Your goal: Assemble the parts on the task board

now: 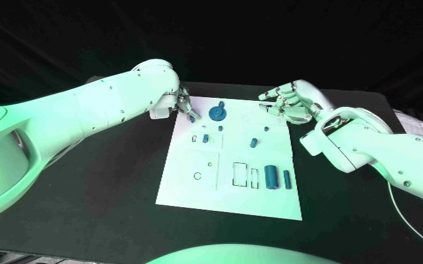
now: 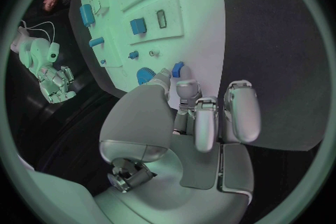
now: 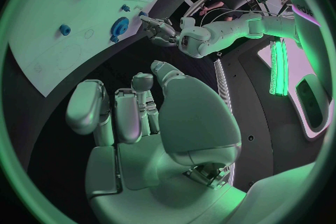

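left hand (image 2: 203,117) about to pinch a small blue peg (image 2: 178,70) over the flat white task board (image 1: 264,200); right hand (image 1: 295,100) curled, empty

No readable text, label, brand, number or sign anywhere. On the flat white task board (image 1: 231,200), only thin black outlines of rectangles and circles, no letters or figures. Nothing legible on the small blue parts (image 1: 272,176) either.
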You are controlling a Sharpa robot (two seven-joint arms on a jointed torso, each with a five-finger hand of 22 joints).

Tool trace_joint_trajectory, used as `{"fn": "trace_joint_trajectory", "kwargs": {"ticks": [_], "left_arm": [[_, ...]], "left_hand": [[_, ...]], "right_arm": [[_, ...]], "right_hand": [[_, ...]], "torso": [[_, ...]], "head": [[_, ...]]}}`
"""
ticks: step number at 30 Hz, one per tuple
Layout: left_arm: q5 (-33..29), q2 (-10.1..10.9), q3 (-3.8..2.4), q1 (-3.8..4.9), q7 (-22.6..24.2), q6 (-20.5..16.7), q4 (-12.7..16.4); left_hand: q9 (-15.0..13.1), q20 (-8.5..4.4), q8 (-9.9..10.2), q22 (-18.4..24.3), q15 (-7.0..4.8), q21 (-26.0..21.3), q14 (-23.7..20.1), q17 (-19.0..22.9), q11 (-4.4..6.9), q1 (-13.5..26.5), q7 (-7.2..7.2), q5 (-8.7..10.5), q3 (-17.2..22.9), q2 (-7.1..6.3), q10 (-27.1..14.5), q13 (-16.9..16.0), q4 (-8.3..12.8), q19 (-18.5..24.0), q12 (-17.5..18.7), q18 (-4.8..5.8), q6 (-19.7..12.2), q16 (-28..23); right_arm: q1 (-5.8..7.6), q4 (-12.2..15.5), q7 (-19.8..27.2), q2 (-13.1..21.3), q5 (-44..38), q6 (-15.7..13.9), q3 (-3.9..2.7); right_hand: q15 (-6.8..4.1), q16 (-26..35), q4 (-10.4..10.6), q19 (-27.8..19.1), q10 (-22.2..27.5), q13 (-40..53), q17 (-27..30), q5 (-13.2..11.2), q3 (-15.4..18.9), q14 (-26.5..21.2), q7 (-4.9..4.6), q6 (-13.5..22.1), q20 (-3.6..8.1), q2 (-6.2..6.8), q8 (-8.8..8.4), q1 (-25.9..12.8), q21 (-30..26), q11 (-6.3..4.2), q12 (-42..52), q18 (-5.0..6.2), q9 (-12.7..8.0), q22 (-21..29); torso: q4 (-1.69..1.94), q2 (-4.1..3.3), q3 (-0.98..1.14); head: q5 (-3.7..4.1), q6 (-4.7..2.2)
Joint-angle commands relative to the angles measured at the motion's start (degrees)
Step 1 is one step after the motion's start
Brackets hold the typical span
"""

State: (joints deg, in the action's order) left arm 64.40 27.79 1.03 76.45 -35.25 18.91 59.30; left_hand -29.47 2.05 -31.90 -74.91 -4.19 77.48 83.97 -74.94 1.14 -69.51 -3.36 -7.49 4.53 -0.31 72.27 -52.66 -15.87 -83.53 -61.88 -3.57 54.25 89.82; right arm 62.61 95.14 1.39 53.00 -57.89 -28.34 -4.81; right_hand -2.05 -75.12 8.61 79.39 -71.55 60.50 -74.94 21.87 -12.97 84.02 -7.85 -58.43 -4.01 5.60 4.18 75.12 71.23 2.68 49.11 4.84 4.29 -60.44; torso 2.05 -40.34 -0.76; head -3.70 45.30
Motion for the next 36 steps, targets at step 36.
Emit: {"fn": "trace_joint_trajectory", "kwargs": {"ticks": [36], "left_arm": [[-5.4, 6.8, 0.10, 0.01, 3.6, -7.8, 9.5]], "left_hand": [[-5.5, -0.20, -1.9, -3.8, -0.28, -0.2, 6.0, -15.1, -0.01, -1.3, 0.20, -1.68, 35.7, -5.16, 1.2, 1.5, 11.7, -0.4, 1.3, 0.18, -2.1, 0.2]], "right_arm": [[-0.04, 0.3, -0.1, 0.3, -0.1, 1.3, 0.00]], "right_hand": [[0.17, 0.3, 0.0, -0.3, 0.2, 0.0, -2.0, 0.4, -0.1, 3.0, -0.03, -0.2, 0.09, -0.12, 0.18, 0.0, -0.4, -0.06, -0.1, 0.86, 0.1, 0.0]], "torso": [[0.28, 0.33, 0.24]], "head": [[-0.10, -0.04]]}}
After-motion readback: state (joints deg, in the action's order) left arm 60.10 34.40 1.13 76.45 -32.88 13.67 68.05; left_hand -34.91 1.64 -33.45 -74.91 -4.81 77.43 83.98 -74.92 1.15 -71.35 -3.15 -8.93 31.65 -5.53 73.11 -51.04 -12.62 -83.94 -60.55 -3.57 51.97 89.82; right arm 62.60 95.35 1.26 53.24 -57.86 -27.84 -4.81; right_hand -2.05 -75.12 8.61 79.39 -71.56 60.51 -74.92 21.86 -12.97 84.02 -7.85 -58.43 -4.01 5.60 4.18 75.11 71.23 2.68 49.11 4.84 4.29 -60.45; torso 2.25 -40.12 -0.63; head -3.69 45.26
